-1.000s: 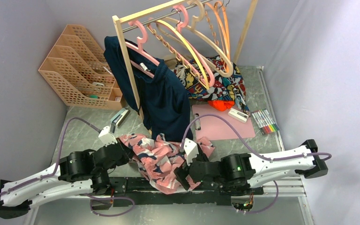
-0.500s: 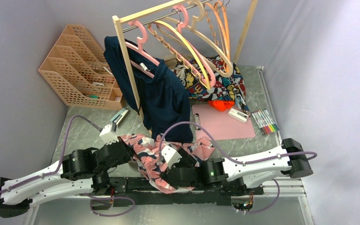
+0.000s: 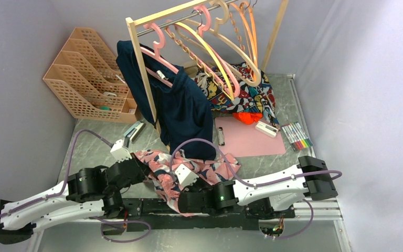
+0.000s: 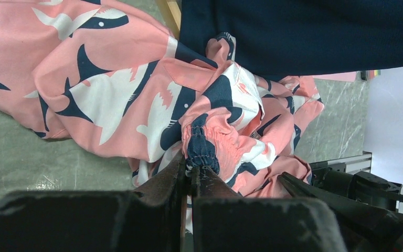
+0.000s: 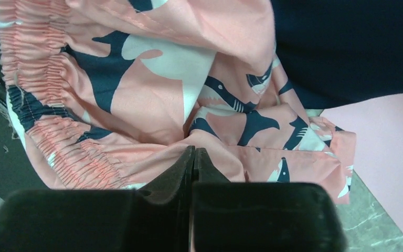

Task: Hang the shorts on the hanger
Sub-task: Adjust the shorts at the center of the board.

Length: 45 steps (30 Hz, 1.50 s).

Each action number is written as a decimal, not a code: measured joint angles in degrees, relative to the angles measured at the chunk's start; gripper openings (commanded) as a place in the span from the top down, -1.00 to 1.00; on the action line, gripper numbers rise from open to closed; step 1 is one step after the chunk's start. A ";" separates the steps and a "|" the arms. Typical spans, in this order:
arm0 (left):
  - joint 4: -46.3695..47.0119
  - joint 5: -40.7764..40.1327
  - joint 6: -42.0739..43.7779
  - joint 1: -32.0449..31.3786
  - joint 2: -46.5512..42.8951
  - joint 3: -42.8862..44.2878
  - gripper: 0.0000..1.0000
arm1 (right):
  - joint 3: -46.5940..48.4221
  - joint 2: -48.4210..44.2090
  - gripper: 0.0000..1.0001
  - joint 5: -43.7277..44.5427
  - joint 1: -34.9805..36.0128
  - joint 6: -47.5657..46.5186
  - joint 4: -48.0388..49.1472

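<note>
While my left hand (image 3: 139, 170) stays put, the overhead view shows my right hand (image 3: 178, 193) has slid left over the shorts (image 3: 160, 176), which are heaped on the counter (image 3: 94, 144) far below the hanger (image 3: 220, 64).

From the left wrist, that hand (image 4: 191, 169) pinches the waistband (image 4: 204, 149).

From the right wrist, my hand (image 5: 194, 155) is pressed together on a fold of the shorts (image 5: 147, 89). I judge I am bunching them, not lifting yet.

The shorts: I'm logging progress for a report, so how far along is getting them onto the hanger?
Done: the left gripper is shut on the gathered waistband of the shorts, and the right gripper looks pinched on a fold. In hand: the shorts lie bunched on the table at its near edge. Left: the hanger hangs bare on the rail, untouched, so lifting and draping remain.
</note>
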 measured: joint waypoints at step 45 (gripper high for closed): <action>27.61 14.56 18.93 15.93 34.51 8.07 0.86 | -15.30 -33.75 -0.32 -21.64 -27.71 13.86 2.78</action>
